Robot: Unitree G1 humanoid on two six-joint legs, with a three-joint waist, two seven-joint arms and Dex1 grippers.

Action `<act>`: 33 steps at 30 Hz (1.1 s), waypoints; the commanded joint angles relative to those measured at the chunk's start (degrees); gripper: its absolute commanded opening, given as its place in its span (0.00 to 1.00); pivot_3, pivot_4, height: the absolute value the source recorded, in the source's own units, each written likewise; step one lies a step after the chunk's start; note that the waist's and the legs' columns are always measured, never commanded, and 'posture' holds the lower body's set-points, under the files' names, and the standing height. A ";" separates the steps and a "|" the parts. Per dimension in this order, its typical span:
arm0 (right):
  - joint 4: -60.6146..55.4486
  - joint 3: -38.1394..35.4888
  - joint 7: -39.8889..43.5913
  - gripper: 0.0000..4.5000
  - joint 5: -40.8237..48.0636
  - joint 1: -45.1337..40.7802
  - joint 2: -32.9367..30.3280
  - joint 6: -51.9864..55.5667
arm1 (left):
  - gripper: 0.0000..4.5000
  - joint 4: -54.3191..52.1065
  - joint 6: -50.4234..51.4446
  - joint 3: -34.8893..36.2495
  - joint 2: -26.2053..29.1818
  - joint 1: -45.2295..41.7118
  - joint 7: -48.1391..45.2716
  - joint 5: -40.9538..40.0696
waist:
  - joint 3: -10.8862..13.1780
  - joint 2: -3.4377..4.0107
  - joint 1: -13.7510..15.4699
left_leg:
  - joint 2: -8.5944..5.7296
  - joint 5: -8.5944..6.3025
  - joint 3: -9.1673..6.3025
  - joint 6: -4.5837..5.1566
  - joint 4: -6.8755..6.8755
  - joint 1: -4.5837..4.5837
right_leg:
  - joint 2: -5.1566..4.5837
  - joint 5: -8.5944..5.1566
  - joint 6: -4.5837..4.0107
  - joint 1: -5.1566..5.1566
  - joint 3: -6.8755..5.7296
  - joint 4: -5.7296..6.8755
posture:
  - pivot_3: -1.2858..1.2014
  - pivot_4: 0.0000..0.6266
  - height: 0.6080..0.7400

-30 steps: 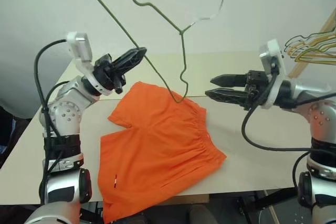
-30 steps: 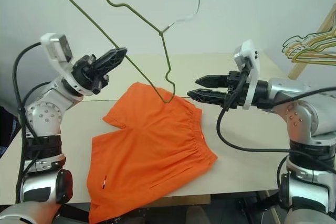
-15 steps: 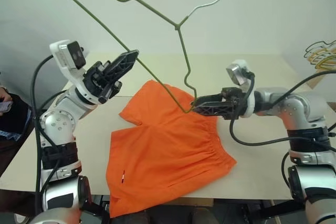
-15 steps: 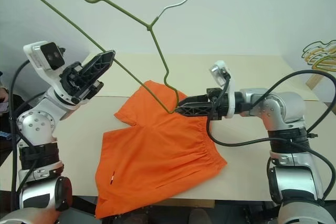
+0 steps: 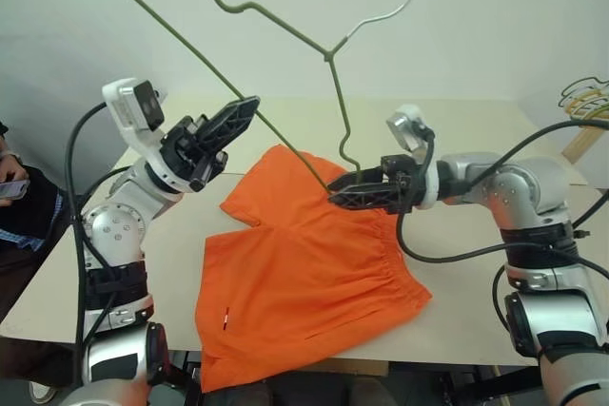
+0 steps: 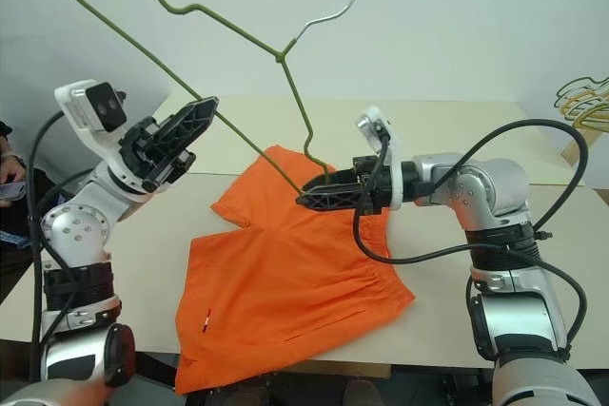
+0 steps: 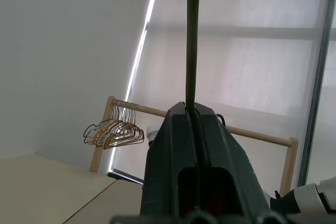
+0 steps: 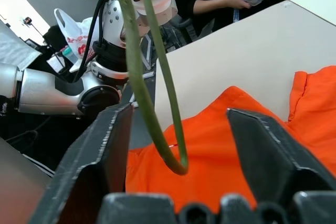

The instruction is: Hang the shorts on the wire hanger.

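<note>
The table [image 5: 457, 121] w/ the shorts [image 5: 304, 273] is seen from above by both head cams, facing fwd and down, nearly the same scene being shared, while the wire hanger [image 8: 157, 103] is viewed close-up along each gripper's fingers by the wrist cams.

The beige table [image 5: 476, 130] carries the orange shorts [image 5: 304, 282], spread flat.

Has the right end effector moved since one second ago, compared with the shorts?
Yes. The right end effector moved left, from beside the shorts to above their waistband, at the wire hanger corner.
</note>
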 commanded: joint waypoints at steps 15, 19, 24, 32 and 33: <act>-1.63 -3.04 -5.29 0.00 0.95 0.37 1.91 -0.36 | 0.16 -0.31 -2.11 -2.54 -0.18 -0.23 0.55 3.78 | -0.01 -0.02 -0.09 | -0.01 0.00 -0.01 0.01 0.00 -0.02 | -0.01 0.00 0.00 -0.01 -0.02 -0.02 | 0.50 0.00 1.00; -1.80 -6.40 -7.89 0.00 3.04 0.76 3.18 0.25 | 0.43 0.92 -1.02 -5.91 1.46 1.17 1.08 8.27 | -0.01 -0.02 -0.11 | -0.03 0.00 -0.01 0.01 -0.01 -0.02 | -0.01 0.00 0.00 0.00 -0.02 -0.01 | 0.50 0.00 1.00; -1.70 -15.26 -12.20 0.00 7.27 2.78 -0.80 5.68 | 0.78 -1.12 0.24 -11.27 5.90 6.17 2.44 15.76 | -0.01 -0.01 -0.10 | -0.02 0.00 -0.01 0.00 -0.03 -0.02 | 0.01 0.00 0.00 -0.02 -0.01 -0.01 | 0.49 0.00 1.00; -6.07 -26.93 -14.19 0.00 14.05 20.41 -15.27 19.70 | 1.00 -14.48 -5.12 -16.44 13.20 12.29 0.11 24.43 | 0.01 -0.06 1.02 | 0.04 -0.14 0.00 0.25 -0.03 -0.29 | -0.09 0.00 0.00 -0.13 -0.01 -0.20 | 0.49 0.00 1.00; -6.41 -28.76 -14.98 0.00 14.15 23.65 -16.47 21.50 | 1.00 -15.42 -6.58 -17.28 14.05 12.46 -0.06 26.47 | 0.01 -0.05 1.16 | 0.13 -0.29 0.01 0.50 -0.03 -0.27 | -0.07 0.00 0.00 -0.11 0.00 -0.29 | 0.49 0.00 1.00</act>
